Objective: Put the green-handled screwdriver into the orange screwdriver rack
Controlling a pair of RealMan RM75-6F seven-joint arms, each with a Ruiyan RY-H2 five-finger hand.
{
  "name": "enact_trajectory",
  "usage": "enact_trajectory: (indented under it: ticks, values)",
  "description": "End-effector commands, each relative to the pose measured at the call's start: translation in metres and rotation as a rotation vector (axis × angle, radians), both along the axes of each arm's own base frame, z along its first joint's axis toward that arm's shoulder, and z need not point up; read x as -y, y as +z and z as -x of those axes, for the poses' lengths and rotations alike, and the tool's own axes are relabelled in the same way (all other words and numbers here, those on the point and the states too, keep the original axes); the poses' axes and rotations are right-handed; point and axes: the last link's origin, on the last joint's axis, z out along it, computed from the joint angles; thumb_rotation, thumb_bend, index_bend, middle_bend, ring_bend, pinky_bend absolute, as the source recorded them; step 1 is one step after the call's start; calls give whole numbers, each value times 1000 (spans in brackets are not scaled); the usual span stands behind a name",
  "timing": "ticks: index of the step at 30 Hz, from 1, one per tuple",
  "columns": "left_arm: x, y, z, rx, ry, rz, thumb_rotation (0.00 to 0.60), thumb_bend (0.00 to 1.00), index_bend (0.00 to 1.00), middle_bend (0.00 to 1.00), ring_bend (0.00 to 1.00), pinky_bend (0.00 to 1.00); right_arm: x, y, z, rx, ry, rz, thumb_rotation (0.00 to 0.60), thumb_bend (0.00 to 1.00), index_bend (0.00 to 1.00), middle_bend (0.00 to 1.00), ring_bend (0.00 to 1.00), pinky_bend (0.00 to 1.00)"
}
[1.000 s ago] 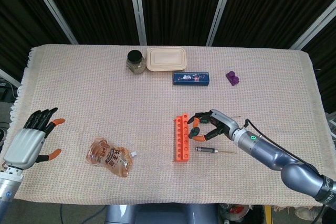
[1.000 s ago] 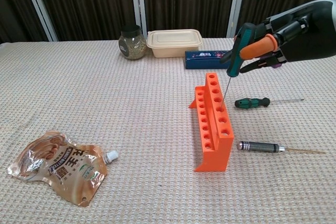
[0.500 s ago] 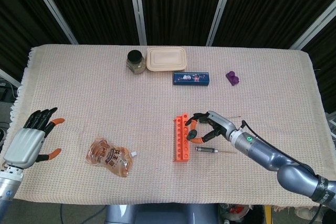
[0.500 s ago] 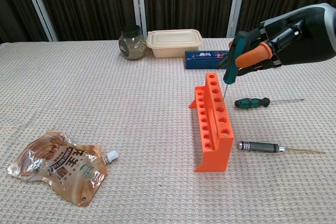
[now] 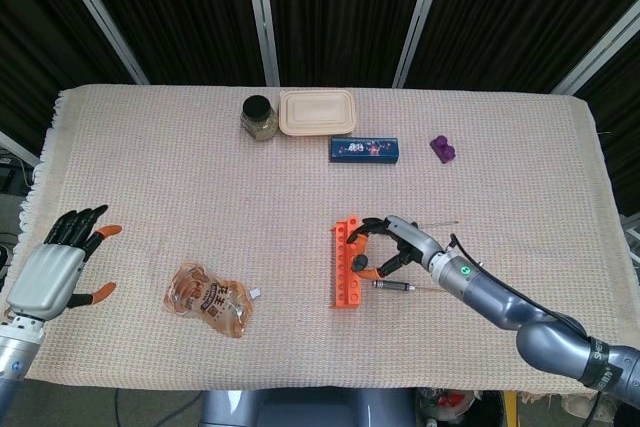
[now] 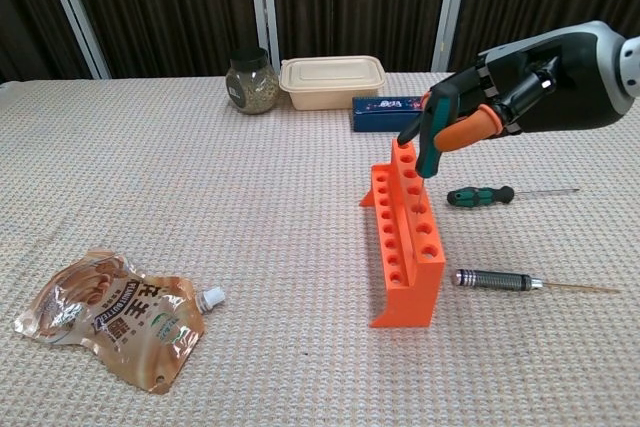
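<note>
The orange screwdriver rack (image 6: 405, 237) stands in the middle of the cloth, also seen from the head as the rack (image 5: 346, 269). My right hand (image 6: 490, 102) holds a green-handled screwdriver (image 6: 431, 147) upright over the rack's far end. Its shaft has sunk into a hole and the handle's bottom is still above the rack's top. In the head view the end of that screwdriver's handle shows between the right hand's fingertips. A second green-handled screwdriver (image 6: 480, 195) lies on the cloth right of the rack. My left hand (image 5: 55, 269) hangs open at the table's left edge, holding nothing.
A silver-handled screwdriver (image 6: 495, 279) lies near the rack's front right. A snack pouch (image 6: 115, 319) lies front left. At the back stand a jar (image 6: 250, 80), a beige lunch box (image 6: 332, 80) and a blue box (image 6: 390, 109). A purple object (image 5: 443, 149) sits back right.
My right hand has come down and a little left with the screwdriver; the shaft, hanging above the rack before, now goes into a hole. The left hand has not moved.
</note>
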Motion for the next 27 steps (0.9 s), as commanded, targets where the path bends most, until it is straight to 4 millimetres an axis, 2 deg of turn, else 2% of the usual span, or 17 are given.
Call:
enact_trajectory:
  ticks: [1, 27]
  values:
    - [0, 0, 0, 1, 1, 1, 600, 191, 204, 0, 0, 0, 0, -3, 0, -13, 19, 8, 600, 166, 612, 283, 5, 0]
    - [-1, -1, 6, 2, 20, 5, 600, 192, 201, 0, 0, 0, 3, -16, -1, -70, 56, 39, 600, 166, 547, 225, 0, 0]
